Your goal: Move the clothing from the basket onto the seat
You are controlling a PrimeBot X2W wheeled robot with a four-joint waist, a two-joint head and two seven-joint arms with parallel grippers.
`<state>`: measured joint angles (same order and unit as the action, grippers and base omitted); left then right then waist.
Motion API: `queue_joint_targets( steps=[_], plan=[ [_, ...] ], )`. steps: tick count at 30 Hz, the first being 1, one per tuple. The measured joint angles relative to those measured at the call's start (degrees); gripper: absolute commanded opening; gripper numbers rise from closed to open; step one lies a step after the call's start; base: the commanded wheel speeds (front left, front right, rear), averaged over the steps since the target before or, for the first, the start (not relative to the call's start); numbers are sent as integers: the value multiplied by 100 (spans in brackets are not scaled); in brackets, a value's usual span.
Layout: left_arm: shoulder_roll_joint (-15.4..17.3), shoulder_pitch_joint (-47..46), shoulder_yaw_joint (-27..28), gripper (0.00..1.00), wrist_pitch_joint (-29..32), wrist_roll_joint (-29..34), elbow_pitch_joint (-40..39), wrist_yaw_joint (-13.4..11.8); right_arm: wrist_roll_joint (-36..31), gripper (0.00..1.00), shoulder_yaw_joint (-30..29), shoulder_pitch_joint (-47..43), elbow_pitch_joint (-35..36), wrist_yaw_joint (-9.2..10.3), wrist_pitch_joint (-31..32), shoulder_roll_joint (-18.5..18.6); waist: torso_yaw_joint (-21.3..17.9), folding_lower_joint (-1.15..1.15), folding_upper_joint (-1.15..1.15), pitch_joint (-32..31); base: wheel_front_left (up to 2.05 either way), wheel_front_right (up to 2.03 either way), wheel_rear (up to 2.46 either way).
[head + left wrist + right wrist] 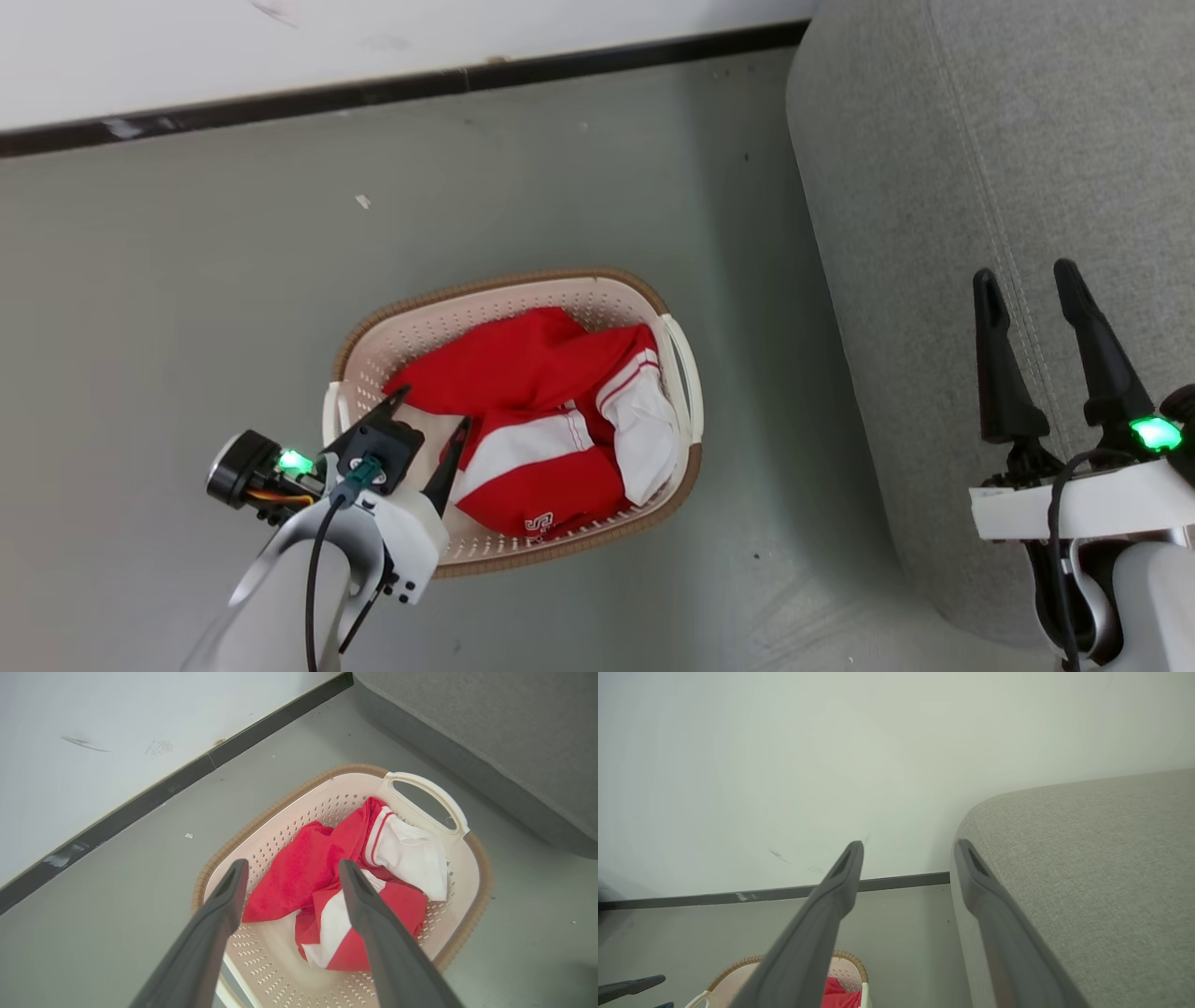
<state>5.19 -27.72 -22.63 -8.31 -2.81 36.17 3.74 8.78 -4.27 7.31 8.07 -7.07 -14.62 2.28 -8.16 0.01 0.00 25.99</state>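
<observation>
**Open gripper poised over a basket of red clothing**

At the left, the left gripper [434, 407] hangs over the left end of the basket [523, 278], its two fingers spread wide and holding nothing. The basket stands on the floor. The clothing [532, 411] lies crumpled inside it, red folds heaped with white panels and striped trim toward the right handle. The fabric looks soft, light and limp. It should sag and trail when lifted, and pieces may cling together. A raised red fold near the middle seems the best place to pinch. To the right, the seat [934, 187] carries no clothing yet. The right gripper [1025, 273] hovers over it, fingers likewise spread and empty.
</observation>
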Motion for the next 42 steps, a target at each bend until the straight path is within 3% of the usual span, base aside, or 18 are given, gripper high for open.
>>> queue_joint_targets(
  steps=[16,42],
  plan=[
    [-3,-565,-208,100,18,257,595,53,332,100,155,756,53,0,0,0,-477,0,0,982,0,0,0],
    [398,-1398,-169,100,265,407,1483,29,794,100,485,1482,-30,0,0,1,-1169,0,0,2095,0,0,0]
  ],
)
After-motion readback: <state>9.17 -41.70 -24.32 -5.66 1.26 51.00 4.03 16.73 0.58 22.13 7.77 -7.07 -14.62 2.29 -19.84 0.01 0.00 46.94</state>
